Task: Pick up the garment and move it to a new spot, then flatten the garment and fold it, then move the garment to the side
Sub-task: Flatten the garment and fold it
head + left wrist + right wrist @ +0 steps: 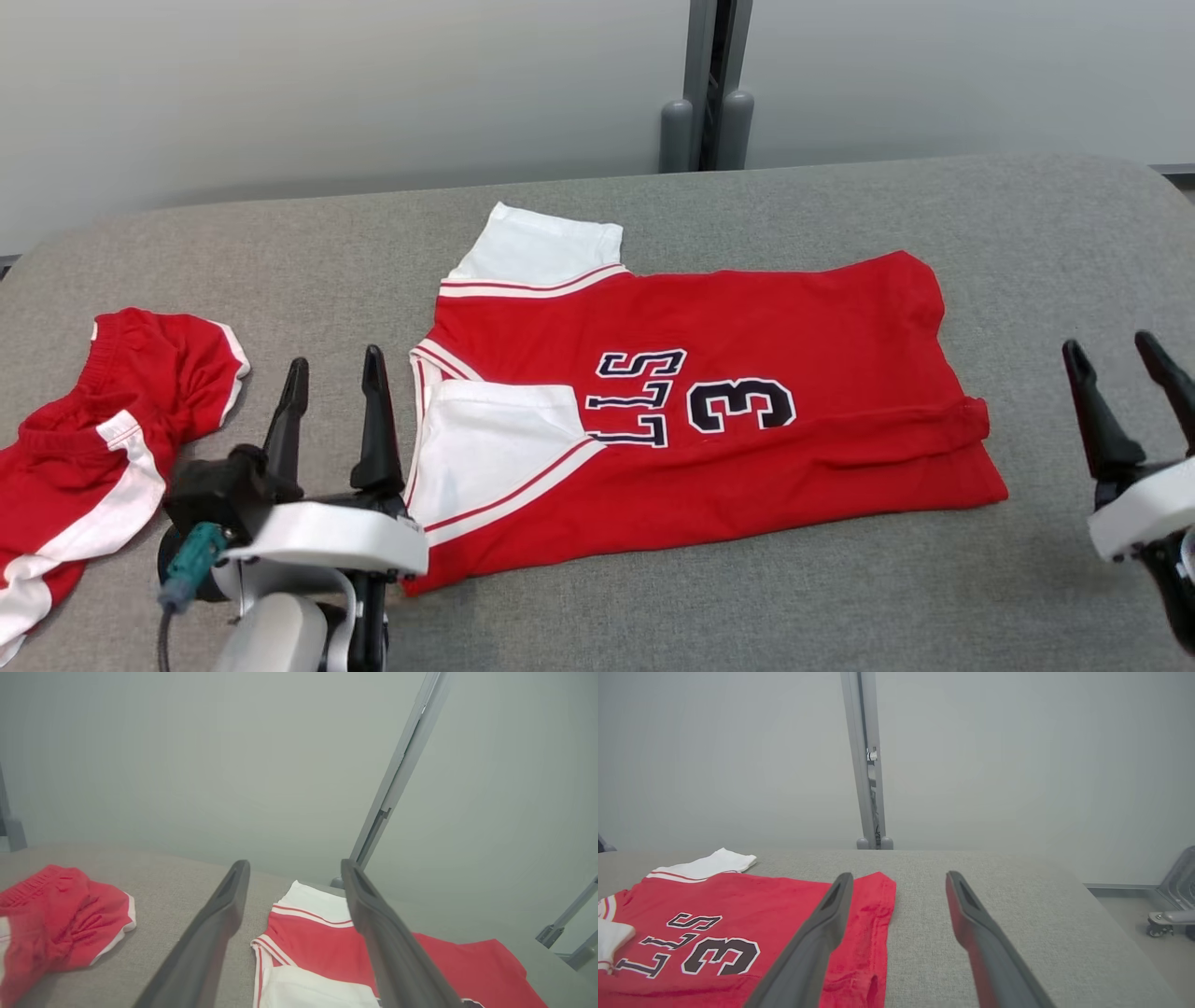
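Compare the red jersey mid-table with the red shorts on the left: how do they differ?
The jersey lies spread flat, one sleeve folded in; the shorts sit bunched and wrinkled. The jersey bears a 3 and lettering; the shorts show no print, just white stripes. The jersey covers more table than the shorts. Both are red with white trim.

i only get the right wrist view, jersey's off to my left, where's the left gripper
observer: the left gripper is open and empty, beside the collar end of the jersey
operator: anything else lying around
observer: red shorts lie crumpled left of that gripper, apart from the jersey
operator: near sleeve folded in yet
observer: yes, the head view shows the near white sleeve folded onto the red front, beside the lettering
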You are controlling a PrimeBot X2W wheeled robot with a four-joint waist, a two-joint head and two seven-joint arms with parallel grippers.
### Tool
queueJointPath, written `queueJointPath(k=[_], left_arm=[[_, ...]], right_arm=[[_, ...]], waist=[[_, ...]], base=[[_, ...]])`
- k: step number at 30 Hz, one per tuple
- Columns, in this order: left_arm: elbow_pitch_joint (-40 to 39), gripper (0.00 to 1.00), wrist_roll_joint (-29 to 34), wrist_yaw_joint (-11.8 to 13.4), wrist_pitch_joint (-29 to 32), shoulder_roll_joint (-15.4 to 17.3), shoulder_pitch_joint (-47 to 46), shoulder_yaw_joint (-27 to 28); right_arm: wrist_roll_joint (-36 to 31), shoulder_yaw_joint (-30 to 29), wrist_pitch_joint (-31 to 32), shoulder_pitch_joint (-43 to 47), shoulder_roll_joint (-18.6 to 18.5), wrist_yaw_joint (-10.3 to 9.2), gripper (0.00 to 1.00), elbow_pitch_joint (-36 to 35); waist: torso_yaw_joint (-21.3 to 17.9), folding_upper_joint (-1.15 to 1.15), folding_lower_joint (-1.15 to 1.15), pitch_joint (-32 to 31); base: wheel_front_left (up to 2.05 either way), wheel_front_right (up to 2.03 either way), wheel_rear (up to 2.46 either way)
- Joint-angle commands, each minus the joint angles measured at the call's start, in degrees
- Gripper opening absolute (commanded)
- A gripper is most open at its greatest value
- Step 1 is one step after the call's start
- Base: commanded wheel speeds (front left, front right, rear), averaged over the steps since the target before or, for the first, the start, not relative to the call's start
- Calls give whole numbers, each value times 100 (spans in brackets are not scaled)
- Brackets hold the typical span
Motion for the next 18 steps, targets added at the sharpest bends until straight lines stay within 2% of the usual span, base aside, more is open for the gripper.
queueJointPath(k=[1, 5, 6, 7, 9, 13, 18], left_arm=[[-76, 100, 240, -8, -18, -76, 152, 102], [-370, 100, 1403, -93, -20, -326, 537, 340], [-422, 100, 1823, -96, -20, -407, 734, 386], [-422, 100, 1823, -96, -20, -407, 734, 386], [-385, 100, 2230, -93, -22, -499, 929, 421], [-172, 100, 2480, -103, -21, -541, 1139, 369], [376, 100, 2449, -150, -15, -569, 1191, 269]], right_arm=[[-246, -246, -28, 252, 126, -1, 100, -94], [-1228, -1182, -28, 987, 809, -2, 100, -601], [-1596, -1488, -29, 1233, 1091, -2, 100, -766], [-1596, -1488, -29, 1233, 1091, -2, 100, -766], [-1985, -1833, -29, 1462, 1458, -2, 100, -919], [-2232, -2060, -29, 1608, 1761, -2, 100, -960], [-2318, -2155, -29, 1633, 1899, -2, 100, -830]], waist=[[5, 0, 0, -26], [3, 0, 0, -55], [-2, 0, 0, -53], [-2, 0, 0, -53], [1, 0, 0, -44], [20, 0, 0, -29], [52, 0, 0, -22]], base=[[0, 0, 0], [0, 0, 0], [0, 0, 0], [0, 0, 0], [0, 0, 0], [0, 0, 0], [0, 0, 0]])
